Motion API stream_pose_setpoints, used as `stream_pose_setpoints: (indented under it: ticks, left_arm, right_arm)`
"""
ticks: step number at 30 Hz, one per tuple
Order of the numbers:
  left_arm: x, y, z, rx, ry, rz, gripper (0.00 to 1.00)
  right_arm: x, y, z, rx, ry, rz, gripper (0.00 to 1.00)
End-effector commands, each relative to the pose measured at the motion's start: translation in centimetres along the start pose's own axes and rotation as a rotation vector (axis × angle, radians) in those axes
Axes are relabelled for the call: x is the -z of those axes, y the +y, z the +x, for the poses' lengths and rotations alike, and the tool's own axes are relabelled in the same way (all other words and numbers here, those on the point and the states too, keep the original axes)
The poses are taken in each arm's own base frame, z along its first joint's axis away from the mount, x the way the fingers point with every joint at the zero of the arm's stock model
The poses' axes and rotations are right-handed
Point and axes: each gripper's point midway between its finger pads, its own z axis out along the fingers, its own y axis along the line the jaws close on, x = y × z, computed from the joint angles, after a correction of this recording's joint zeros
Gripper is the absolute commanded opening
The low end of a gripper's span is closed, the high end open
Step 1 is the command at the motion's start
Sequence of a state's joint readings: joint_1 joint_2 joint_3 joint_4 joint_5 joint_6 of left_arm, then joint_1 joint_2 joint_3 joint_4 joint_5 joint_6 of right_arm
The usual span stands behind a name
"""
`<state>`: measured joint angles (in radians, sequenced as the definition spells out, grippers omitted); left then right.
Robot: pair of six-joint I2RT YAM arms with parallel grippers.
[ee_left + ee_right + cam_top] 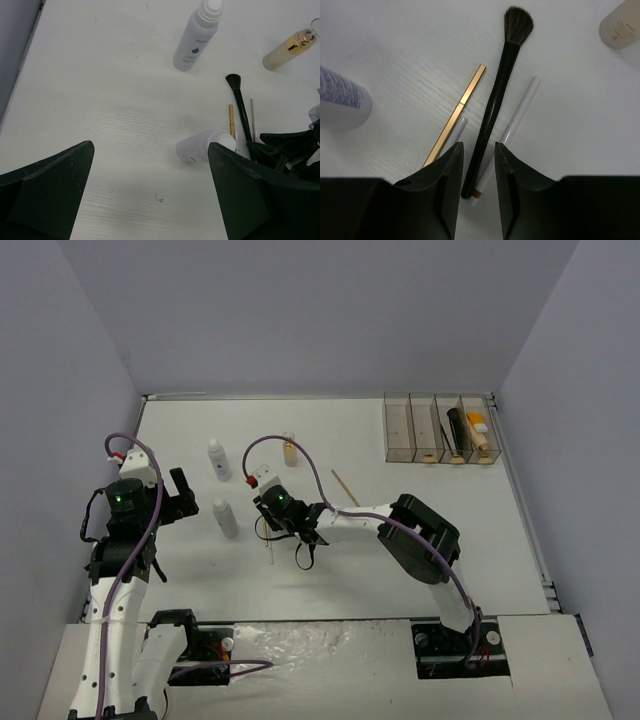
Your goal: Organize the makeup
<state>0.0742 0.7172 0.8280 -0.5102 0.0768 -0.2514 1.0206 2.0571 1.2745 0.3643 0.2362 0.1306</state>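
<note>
White tabletop (360, 440) is enclosed by pale grey walls. Nearest the arm bases, the left gripper (150, 150) is held spread wide above bare table, and nothing is caught between its fingers. A white bottle (225, 518) is seen near its right finger, at 3 o'clock of it in the top view.

Further right, the right gripper (478, 150) is poised low over a cluster of thin items. Its jaws are set narrow, one on either side of the handle of a black brush (495, 100), with slivers of gap shown, so no grip can be confirmed. A gold pencil (460, 107) is laid at the brush's 9 o'clock and a white pencil (520, 107) at its 3 o'clock, both nearly parallel to it.

Beyond, a white spray bottle (217, 458) is found at 12 o'clock of the first bottle, and a glass bottle of tan liquid (290, 450) at 3 o'clock of the spray bottle. A thin tan stick (345, 488) is laid apart at 4 o'clock of the glass bottle.

Farthest, at 1 o'clock of the table, a smoky clear four-compartment box (397, 430) is set. A second black brush (455, 430) is held in its third compartment from the left, and orange and beige tubes (478, 435) in the rightmost.
</note>
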Motion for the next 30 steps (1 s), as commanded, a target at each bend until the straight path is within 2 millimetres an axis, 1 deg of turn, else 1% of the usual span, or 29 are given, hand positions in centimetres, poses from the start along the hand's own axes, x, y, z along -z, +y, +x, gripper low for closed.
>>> stream_pose_setpoints:
  ticks: [1, 5, 7, 11, 15, 16, 20, 26, 30]
  left_arm:
    - [0.7, -0.4, -3.6, 0.022, -0.118, 0.009, 0.97]
    - [0.5, -0.6, -3.6, 0.023, -0.114, 0.018, 0.97]
    - [0.5, -0.7, -3.7, 0.025, -0.111, 0.023, 0.97]
    - [0.6, -0.6, -3.7, 0.024, -0.113, 0.022, 0.97]
    - [0.7, -0.7, -3.7, 0.025, -0.116, 0.026, 0.97]
    - [0.7, -0.7, -3.8, 0.027, -0.117, 0.027, 0.97]
    - [0.6, -0.7, -3.7, 0.027, -0.114, 0.030, 0.97]
    - [0.7, -0.8, -3.7, 0.026, -0.115, 0.032, 0.97]
    - [0.6, -0.8, -3.7, 0.027, -0.113, 0.035, 0.97]
  right_arm:
    - [-0.5, -0.3, -7.6, -0.071, -0.195, 0.049, 0.30]
    - [-1.6, -0.4, -7.9, -0.071, -0.186, 0.065, 0.31]
    - [-2.5, -0.7, -7.5, -0.073, -0.170, 0.075, 0.32]
    - [-3.6, -1.4, -7.9, -0.102, -0.162, 0.070, 0.32]
    - [-4.7, -1.8, -7.7, -0.111, -0.148, 0.072, 0.32]
    - [-5.0, -1.6, -7.4, -0.114, -0.141, 0.064, 0.32]
    - [-5.6, -2.2, -6.5, -0.139, -0.127, 0.070, 0.32]
    - [-6.3, -2.2, -5.1, -0.132, -0.100, 0.070, 0.31]
    - [-6.4, -2.2, -4.2, -0.121, -0.084, 0.067, 0.30]
